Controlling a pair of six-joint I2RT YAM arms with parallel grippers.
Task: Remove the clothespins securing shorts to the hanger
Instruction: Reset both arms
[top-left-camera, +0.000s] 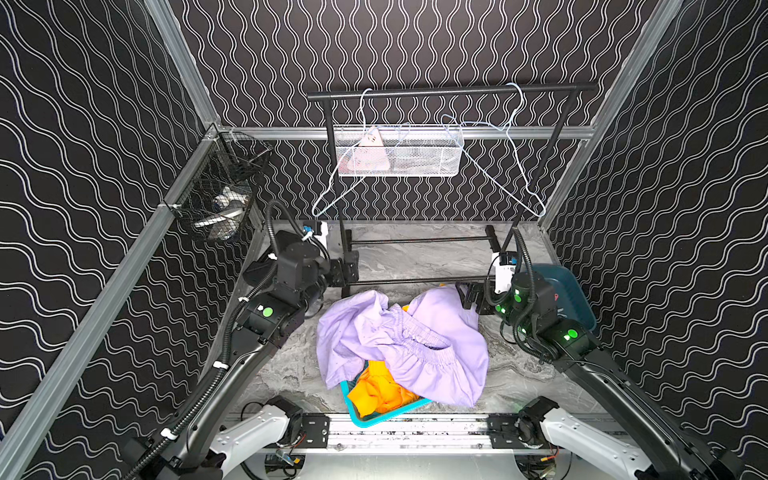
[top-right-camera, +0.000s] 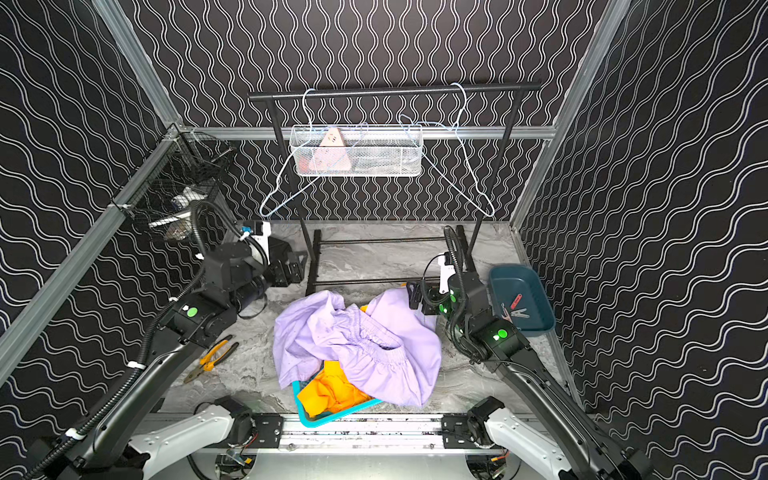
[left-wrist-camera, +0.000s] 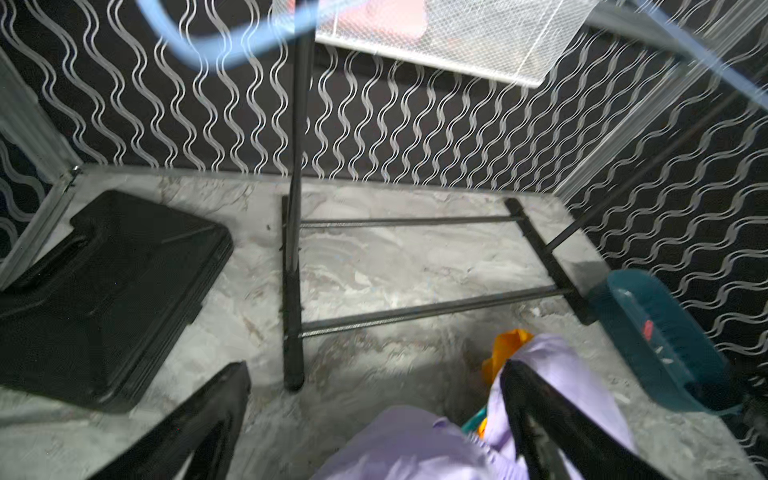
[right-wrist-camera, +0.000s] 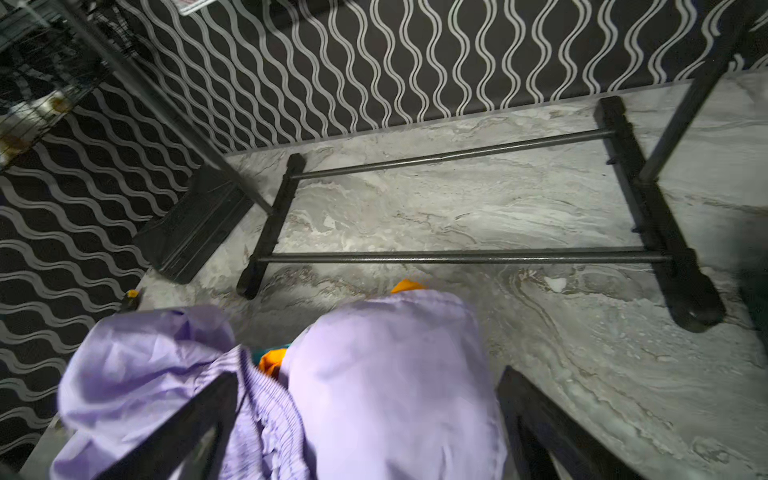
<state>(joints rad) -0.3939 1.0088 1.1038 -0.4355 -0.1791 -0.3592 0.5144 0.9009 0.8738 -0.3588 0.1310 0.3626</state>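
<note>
The job looks done. 2 pale blue wire hangers (left-wrist-camera: 249, 48) hang bare on the black metal rack (top-left-camera: 449, 92). The lilac elastic-waist shorts (top-left-camera: 415, 353) lie heaped over the orange fabric shorts (top-left-camera: 382, 392) in a turquoise plastic basket (top-left-camera: 361, 419). The red and whitish plastic clothespins (top-right-camera: 516, 307) lie in a dark teal tray (top-right-camera: 509, 280). The left gripper (left-wrist-camera: 374, 368) and right gripper (right-wrist-camera: 370, 378) gape empty beside the heap. Yellow-handled pliers (top-right-camera: 212, 357) lie clear of everything.

My L arm (top-left-camera: 235, 368) & R arm (top-left-camera: 600, 368): black w/ white base links by the alu rail (top-left-camera: 415, 429), ribbed cables, green LEDs.
</note>
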